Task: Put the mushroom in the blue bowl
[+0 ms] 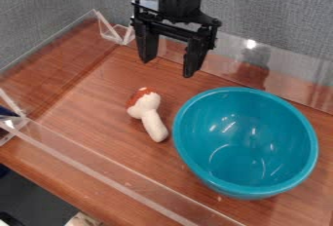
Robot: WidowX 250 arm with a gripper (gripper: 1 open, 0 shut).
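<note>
The mushroom (150,113) lies on its side on the wooden table, cream stem toward the front and red-orange cap toward the back. Just to its right stands the blue bowl (244,141), large, glossy teal and with nothing inside. My gripper (170,64) hangs above the table behind the mushroom, pointing down. Its two black fingers (193,62) stand apart and hold nothing.
The wooden table (78,94) is fenced by low clear plastic walls (92,167) along the front, left and back edges. A grey wall rises behind it. White clips sit at the left edge (11,113).
</note>
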